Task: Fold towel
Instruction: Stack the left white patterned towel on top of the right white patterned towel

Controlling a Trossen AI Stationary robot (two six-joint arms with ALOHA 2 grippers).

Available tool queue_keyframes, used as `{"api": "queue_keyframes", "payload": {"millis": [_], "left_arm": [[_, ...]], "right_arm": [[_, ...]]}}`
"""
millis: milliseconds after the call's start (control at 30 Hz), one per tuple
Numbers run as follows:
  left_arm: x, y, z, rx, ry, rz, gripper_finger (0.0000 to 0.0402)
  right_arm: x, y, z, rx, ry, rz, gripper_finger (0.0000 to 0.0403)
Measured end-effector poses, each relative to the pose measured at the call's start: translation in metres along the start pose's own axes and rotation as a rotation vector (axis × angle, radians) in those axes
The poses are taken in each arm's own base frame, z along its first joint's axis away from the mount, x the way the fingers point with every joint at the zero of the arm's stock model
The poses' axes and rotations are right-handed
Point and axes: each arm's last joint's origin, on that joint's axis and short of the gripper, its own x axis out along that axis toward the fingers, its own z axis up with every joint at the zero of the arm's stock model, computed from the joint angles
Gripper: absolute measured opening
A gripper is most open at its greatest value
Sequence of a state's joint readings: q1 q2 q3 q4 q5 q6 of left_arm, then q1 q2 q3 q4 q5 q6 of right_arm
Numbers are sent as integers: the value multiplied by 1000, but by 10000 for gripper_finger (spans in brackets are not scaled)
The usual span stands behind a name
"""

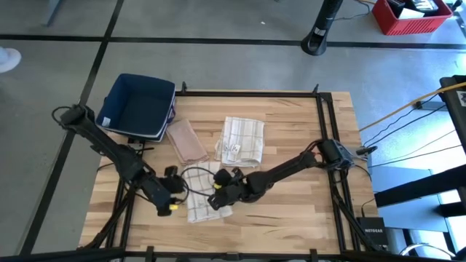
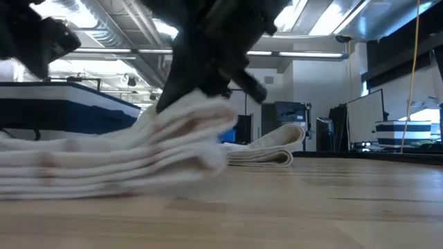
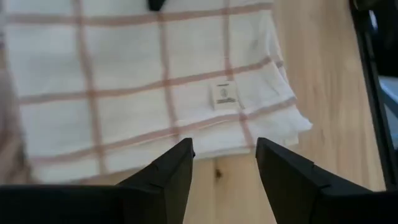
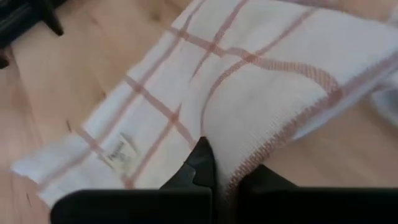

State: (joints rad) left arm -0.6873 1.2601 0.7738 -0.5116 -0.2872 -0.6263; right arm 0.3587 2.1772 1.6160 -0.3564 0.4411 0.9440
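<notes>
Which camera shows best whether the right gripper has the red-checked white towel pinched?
The right wrist view: the right gripper is shut on the red-checked white towel's stitched edge. The high view shows only their overlap; the low view, a lifted fold.

On your table (image 1: 291, 211) the towel (image 1: 200, 191) lies near the front edge, between the left gripper (image 1: 173, 195) and the right gripper (image 1: 218, 195). Behind it lie two folded cloths (image 1: 242, 140) side by side, and the bin (image 1: 137, 105) stands at the far left corner.
</notes>
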Motion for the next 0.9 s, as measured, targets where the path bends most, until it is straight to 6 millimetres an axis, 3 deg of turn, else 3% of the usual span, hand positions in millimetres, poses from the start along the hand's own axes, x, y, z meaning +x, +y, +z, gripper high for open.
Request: {"api": "queue_keyframes", "payload": {"millis": [167, 567, 733, 900], "left_arm": [[-14, 10, 5, -64, -60, 25, 170], [-16, 5, 1, -35, -54, 14, 170], [-18, -1, -3, 0, -55, -2, 170], [-18, -2, -3, 9, -65, 4, 170]], "right_arm": [[-18, -11, 25, 14, -2, -38, 12], [-56, -61, 97, 136, -49, -160, 12], [-68, -83, 113, 197, -34, -241, 14], [-82, -92, 126, 235, -86, -261, 12]]}}
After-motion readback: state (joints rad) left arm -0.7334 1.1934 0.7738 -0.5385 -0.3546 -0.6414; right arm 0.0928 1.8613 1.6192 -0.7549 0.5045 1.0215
